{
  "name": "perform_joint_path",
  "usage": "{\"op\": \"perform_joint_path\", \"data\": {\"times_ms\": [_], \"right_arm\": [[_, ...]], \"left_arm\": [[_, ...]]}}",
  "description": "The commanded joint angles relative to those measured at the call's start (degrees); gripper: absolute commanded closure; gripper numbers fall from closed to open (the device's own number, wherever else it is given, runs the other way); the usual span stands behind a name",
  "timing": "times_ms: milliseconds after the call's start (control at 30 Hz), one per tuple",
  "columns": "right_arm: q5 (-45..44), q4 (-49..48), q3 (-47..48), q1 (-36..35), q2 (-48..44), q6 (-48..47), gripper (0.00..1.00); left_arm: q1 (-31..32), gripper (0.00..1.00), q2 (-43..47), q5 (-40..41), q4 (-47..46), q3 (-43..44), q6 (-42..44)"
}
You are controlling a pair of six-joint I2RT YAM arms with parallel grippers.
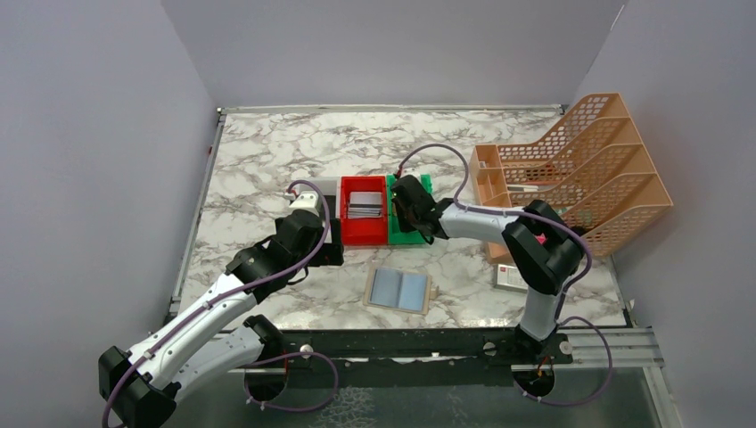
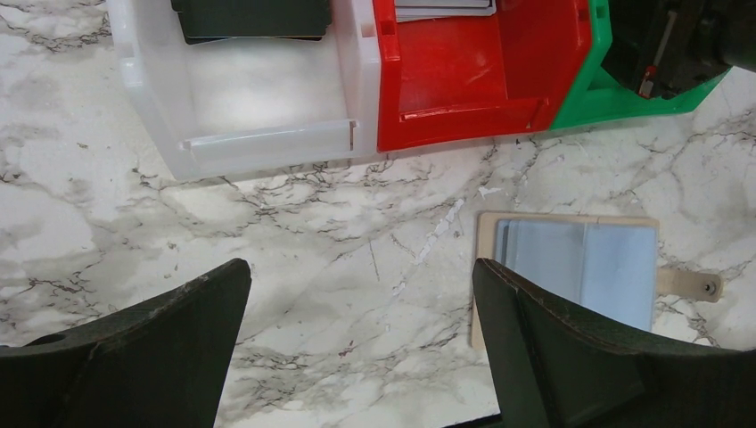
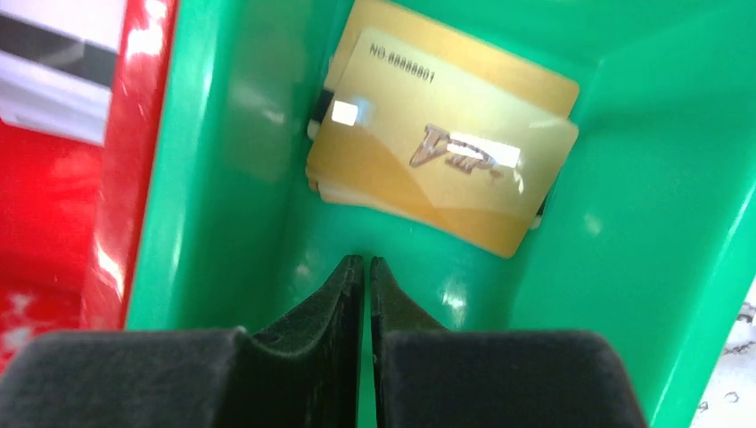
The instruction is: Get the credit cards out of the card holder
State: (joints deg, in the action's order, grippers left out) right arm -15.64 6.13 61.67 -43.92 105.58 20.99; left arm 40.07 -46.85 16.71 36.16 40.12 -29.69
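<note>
Cards (image 3: 441, 169) lie just beyond right tool (image 3: 366, 261), pinched closed, empty, inside green bin (image 3: 660, 178).

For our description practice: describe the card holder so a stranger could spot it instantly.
On the marble table, find the red bin and look from it toward the near edge. The card holder lies there open and flat; its tan border around bluish-grey sleeves matches nothing nearby.
</note>
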Motion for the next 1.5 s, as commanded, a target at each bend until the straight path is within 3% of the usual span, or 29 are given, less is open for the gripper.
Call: {"op": "perform_joint_path", "data": {"times_ms": [0, 500, 733, 967, 1100, 1300, 1467], "right_arm": [[-6.52, 2.7, 3.72, -0.15, 3.53, 2.21, 0.87], [-18.86, 4.45, 7.15, -0.1, 8.3, 5.46, 0.85], [-17.76, 2.68, 5.11, -0.11, 5.46, 3.75, 0.84], [-3.96, -2.43, 0.04, -0.11, -7.3, -0.05, 0.78], [-1.01, -1.43, -3.54, -0.11, -15.73, 1.09, 0.65], [9.82, -6.61, -17.51, -0.95, -28.13, 7.67, 0.56], [1.5, -4.18, -24.87, -10.16, -32.97, 14.95, 0.5]], "left_arm": [[-0.35, 0.01, 0.36, -1.15, -0.11, 0.99, 0.19], [-0.37, 0.01, -0.56, -1.24, -0.12, 1.02, 0.27], [-0.35, 0.01, -1.05, -1.33, -0.12, 1.06, 0.26], [-0.37, 0.01, -0.81, -1.33, -0.11, 1.01, 0.27], [-0.4, 0.01, -0.57, -1.24, -0.1, 1.01, 0.19], [-0.43, 0.01, -0.48, -0.9, -0.09, 1.03, 0.01], [-0.37, 0.01, -0.74, -0.67, -0.08, 0.93, -0.1]]}}
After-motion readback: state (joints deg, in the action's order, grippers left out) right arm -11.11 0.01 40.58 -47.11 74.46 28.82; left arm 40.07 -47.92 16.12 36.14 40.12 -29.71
